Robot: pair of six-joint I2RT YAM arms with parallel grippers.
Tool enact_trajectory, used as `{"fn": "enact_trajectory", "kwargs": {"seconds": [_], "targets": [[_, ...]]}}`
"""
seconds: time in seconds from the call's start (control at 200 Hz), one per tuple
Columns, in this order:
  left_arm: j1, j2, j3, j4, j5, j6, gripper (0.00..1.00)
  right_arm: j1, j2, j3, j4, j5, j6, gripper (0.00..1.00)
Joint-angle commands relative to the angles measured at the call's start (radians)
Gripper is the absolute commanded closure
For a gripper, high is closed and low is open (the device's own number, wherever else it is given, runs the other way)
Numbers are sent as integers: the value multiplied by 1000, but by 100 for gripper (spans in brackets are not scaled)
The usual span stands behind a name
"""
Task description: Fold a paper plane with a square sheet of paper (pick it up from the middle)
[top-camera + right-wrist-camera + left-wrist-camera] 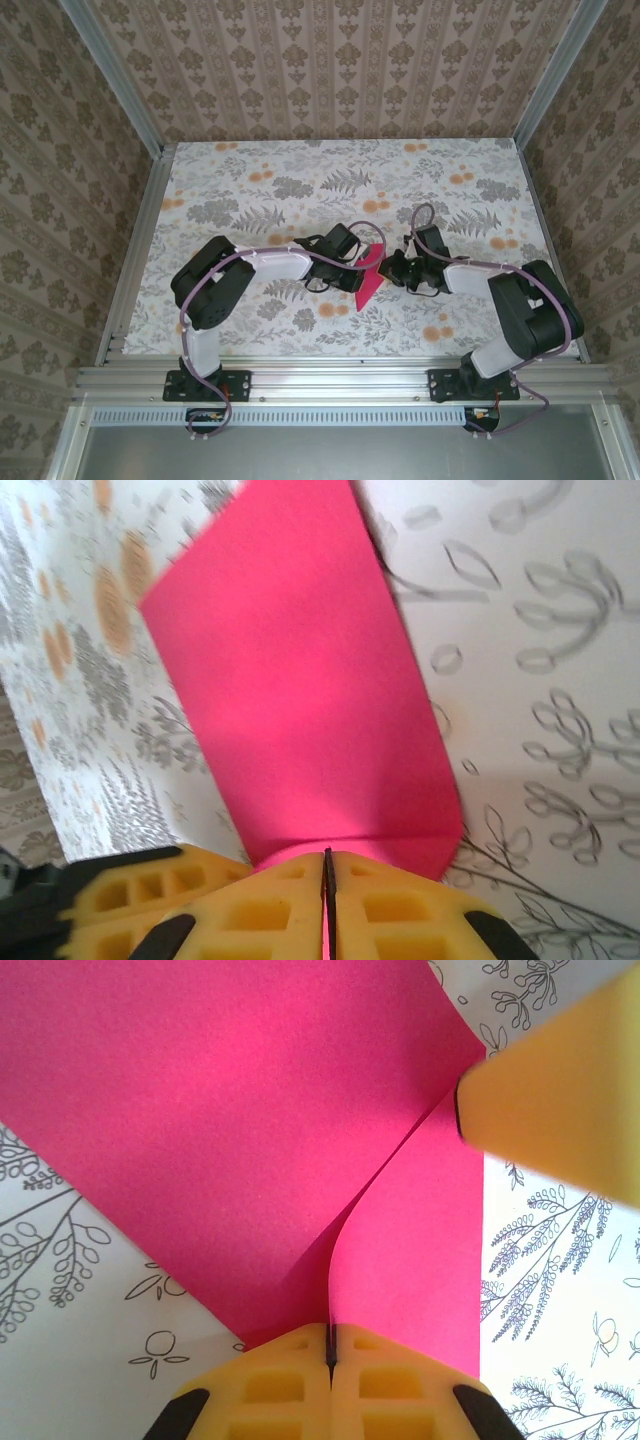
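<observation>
From above: paper [369, 278] folded and pinched over the table [250, 190] between left gripper [355, 262] and right gripper [390, 268], narrow end toward the bases.

From left wrist: fingers [270, 1390] shut tight on the paper [230, 1130] where two layers meet; right gripper's pad [560, 1080] at the far corner.

From right wrist: fingers [260, 900] clamped on the near end of the paper [300, 680].

Best to hold both pinches firm, tension gently, and align the edges before creasing.

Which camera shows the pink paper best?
The left wrist view: the pink paper looks big, with two flaps meeting at a seam. The right wrist view shows one long folded side; the top view shows a small, far-off sliver.
</observation>
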Motion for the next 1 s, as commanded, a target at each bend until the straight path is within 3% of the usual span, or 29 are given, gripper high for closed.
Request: {"fn": "enact_trajectory", "kwargs": {"seconds": [0.0,0.24,0.505,0.825,0.95,0.995], "targets": [[8,42,-17,-119,-53,-6,100,-15,28,27,0,-45,-24,90],[9,42,-14,-122,-54,-8,100,-34,105,-8,55,-32,-12,90],[9,38,-14,-127,-55,-3,100,-62,29,11,7,-43,-41,90],[10,9,-8,-130,-60,-14,100,-78,144,-6,57,-69,-45,90],[8,-34,11,-162,-70,-22,95,-78,106,9,-9,-46,-82,90],[8,-61,17,-172,-76,-25,88,-78,87,21,-42,-40,-101,90]]}}
